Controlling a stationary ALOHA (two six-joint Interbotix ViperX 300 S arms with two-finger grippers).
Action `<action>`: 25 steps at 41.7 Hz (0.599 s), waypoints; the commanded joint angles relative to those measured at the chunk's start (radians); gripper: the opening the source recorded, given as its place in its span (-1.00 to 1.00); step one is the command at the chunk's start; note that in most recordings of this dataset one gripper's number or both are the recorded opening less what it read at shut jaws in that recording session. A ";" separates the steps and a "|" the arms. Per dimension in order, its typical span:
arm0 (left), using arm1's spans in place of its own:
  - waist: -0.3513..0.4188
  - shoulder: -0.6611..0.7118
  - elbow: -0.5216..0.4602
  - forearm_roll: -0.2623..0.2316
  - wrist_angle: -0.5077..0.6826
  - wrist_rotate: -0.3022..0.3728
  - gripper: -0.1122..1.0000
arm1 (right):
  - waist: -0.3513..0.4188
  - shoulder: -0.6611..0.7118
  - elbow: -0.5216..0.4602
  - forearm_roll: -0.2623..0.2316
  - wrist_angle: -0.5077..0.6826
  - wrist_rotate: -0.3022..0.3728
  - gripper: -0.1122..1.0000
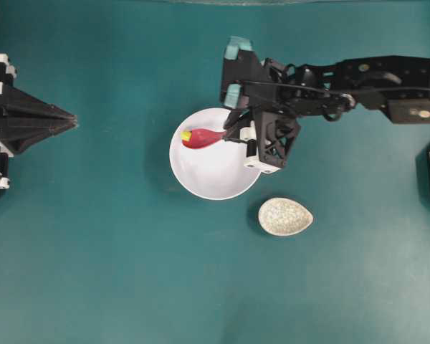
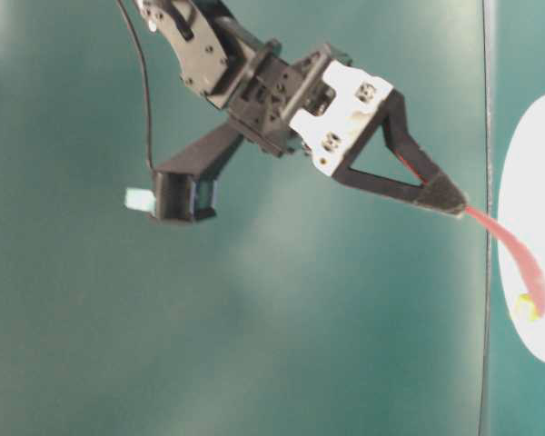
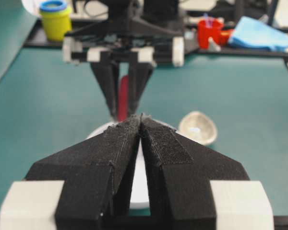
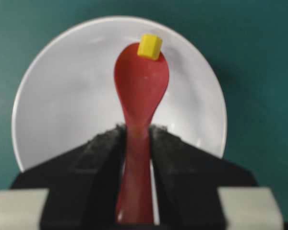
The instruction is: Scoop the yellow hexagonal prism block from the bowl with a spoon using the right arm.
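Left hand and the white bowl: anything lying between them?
Nothing: overhead, only bare green table separates the left hand from the bowl.

Glossy red spoon [image 4: 141, 91], smooth white bowl [image 4: 62, 96] — matt teal table [image 1: 93, 251]

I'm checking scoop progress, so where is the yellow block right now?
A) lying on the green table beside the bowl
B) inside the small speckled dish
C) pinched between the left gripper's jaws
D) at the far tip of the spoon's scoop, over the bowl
D: the yellow block sits at the tip of the red spoon over the white bowl.
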 commanded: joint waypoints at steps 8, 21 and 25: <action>0.002 0.005 -0.031 0.003 -0.011 -0.002 -0.63 | 0.049 -0.106 0.083 0.003 -0.230 0.000 -0.36; 0.002 0.003 -0.031 0.003 -0.011 -0.002 -0.63 | 0.071 -0.184 0.169 0.002 -0.321 -0.002 -0.36; 0.003 0.003 -0.031 0.002 -0.011 -0.002 -0.64 | 0.069 -0.204 0.181 -0.002 -0.322 -0.008 -0.36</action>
